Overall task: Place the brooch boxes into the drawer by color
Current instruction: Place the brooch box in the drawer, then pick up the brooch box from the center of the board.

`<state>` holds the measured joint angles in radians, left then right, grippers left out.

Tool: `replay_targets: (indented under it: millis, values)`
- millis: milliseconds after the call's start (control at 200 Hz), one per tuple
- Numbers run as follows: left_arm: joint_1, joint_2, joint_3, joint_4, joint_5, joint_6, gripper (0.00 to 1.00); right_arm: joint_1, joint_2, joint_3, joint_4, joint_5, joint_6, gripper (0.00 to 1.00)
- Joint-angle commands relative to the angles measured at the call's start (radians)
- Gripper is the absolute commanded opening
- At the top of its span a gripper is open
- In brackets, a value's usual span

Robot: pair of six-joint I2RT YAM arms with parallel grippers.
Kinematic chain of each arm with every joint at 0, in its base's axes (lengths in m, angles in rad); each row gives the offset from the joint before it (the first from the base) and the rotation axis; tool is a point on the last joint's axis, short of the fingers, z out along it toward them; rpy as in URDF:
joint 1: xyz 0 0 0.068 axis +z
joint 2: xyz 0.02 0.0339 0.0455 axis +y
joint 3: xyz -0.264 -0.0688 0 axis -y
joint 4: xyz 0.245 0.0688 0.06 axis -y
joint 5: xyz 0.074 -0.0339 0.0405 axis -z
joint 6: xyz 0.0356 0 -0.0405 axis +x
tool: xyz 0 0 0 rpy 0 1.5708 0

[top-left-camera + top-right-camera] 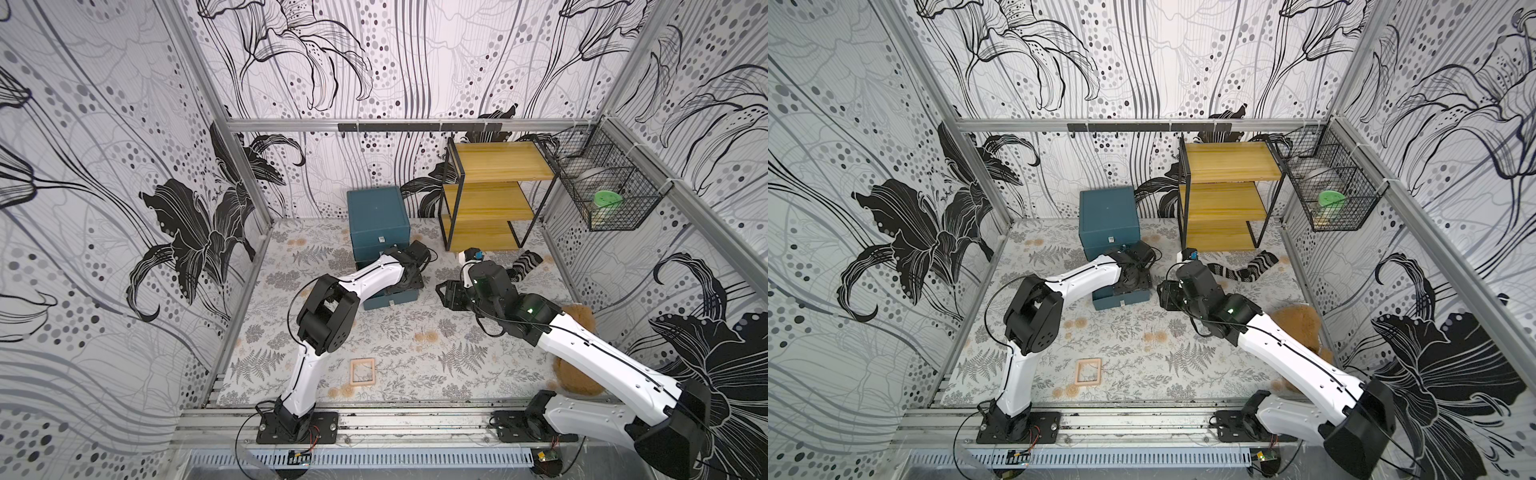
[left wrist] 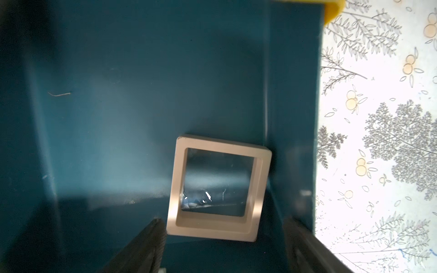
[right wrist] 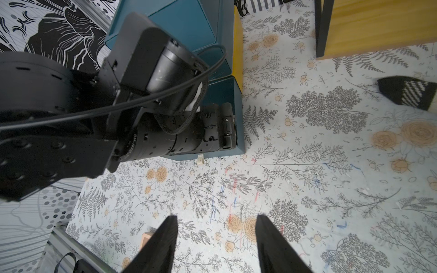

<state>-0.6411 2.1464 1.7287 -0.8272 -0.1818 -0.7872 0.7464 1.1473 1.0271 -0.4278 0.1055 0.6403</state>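
Brooch boxes: only one shows on the worktop (image 1: 415, 353), a pale pinkish-tan box (image 1: 363, 372) lying flat near the front edge, on the left arm's side of the middle. Farther back stands the drawer chest (image 1: 376, 216), its bottom drawer (image 2: 118, 118) pulled out. The left tool (image 2: 223, 221) hangs inside that drawer, jaws parted wider than the grey box (image 2: 218, 189), which lies between them on the drawer floor close to one side wall. One finger is just beside a corner of the box and the other is clear of it, so I judge nothing is gripped. Further right, the right tool (image 3: 216, 236) hovers over bare worktop, jaws apart and empty. The pinkish-tan box lies toward the robot from both tools. Being square, it favours no grip axis. The left tool looks slightly nearer, but it would first have to lift out of the drawer.
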Motion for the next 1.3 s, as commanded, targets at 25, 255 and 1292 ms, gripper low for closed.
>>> replay_targets:
  millis: [25, 255, 1292]
  values:
    - [-0.003, -0.021, 0.046, 0.001, -0.028, 0.011, 0.83, -0.004, 0.005, 0.007, -0.014, -0.002, 0.015, 0.58]
    - [-0.005, -0.122, 0.038, -0.006, -0.073, -0.018, 0.83, -0.004, 0.006, 0.004, -0.002, -0.030, -0.008, 0.58]
    - [-0.289, -0.914, -0.840, -0.079, 0.013, -0.306, 0.88, -0.004, 0.022, 0.047, -0.089, -0.416, -0.203, 0.63]
